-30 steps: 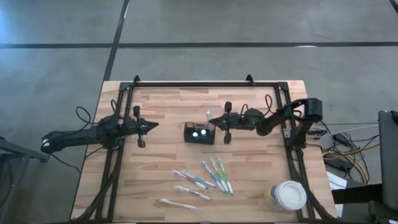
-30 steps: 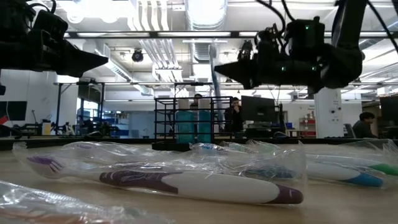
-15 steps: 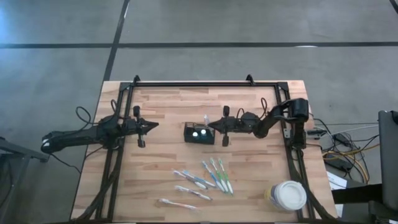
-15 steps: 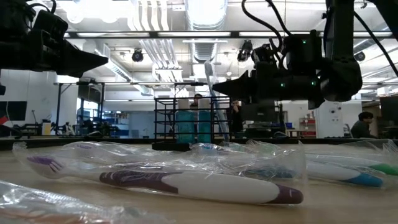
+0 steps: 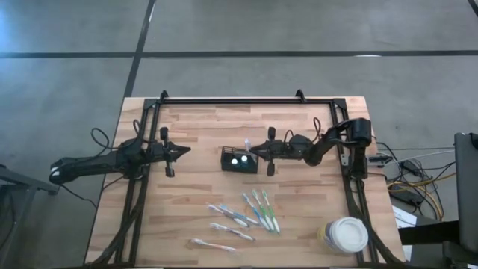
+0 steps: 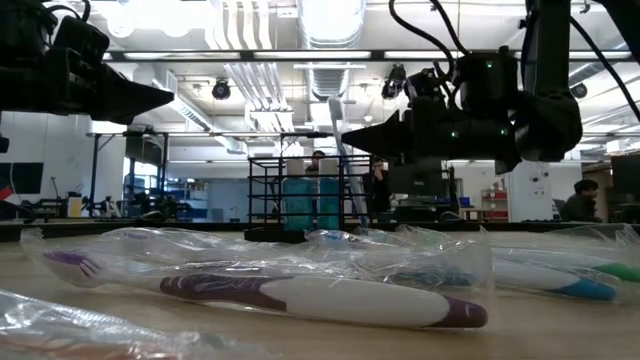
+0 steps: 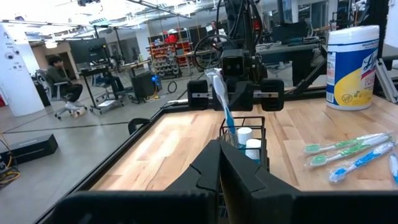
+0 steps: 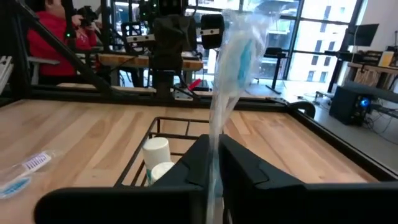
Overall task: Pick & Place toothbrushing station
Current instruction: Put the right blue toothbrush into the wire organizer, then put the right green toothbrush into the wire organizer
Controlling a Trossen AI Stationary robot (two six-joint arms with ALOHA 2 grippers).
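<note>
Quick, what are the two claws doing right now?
Left gripper: shut, empty, waiting left of the caddy.
Right gripper: pinching a wrapped toothbrush over it.

Your high view looks straight down on the desk (image 5: 194, 123); the low one skims its surface; both wrist views face the caddy (image 7: 244, 134) at frame centre.

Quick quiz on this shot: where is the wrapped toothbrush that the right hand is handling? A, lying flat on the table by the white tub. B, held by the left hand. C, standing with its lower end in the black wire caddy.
C: the wrapped toothbrush stands nearly upright with its lower end inside the black caddy, at the tips of the right hand, while the left hand waits apart, holding nothing.
</note>
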